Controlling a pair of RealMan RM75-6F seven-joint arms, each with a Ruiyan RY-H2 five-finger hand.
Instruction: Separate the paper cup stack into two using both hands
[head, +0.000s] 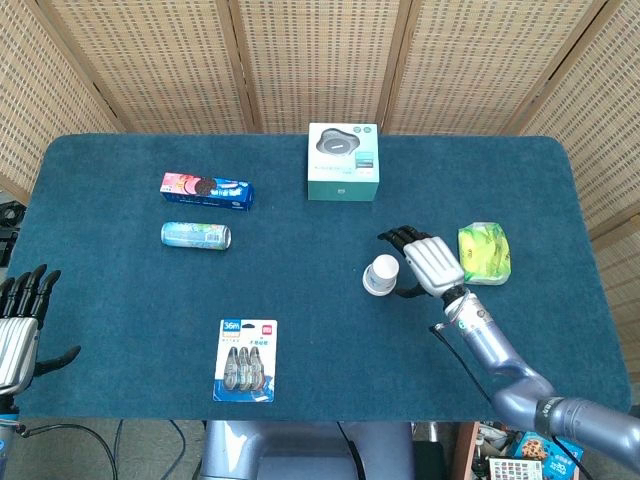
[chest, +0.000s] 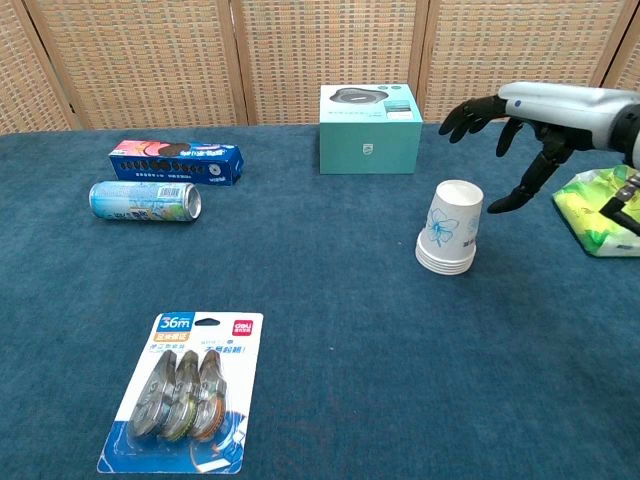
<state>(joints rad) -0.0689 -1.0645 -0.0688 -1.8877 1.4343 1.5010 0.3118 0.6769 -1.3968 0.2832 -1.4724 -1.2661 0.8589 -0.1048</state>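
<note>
The paper cup stack (chest: 451, 228) is standing inverted, rims down, on the blue counter (head: 300, 330), right of centre. The right hand (chest: 530, 115) is hovering just beside and above the stack on its right, fingers spread wide, holding nothing and not touching the cups. In the head view the same hand (head: 428, 264) is showing palm-down next to the stack (head: 381, 274). The left hand (head: 20, 325) is sitting at the near left counter edge, fingers apart and empty, well apart from the stack.

Surrounding items: a green snack bag (head: 485, 253) is lying just right of the right hand. A teal box (chest: 370, 129) is standing behind the stack. A cookie box (chest: 176, 163) and a can (chest: 146, 201) on its side are lying far left. A correction-tape pack (chest: 187, 392) is lying near the front edge.
</note>
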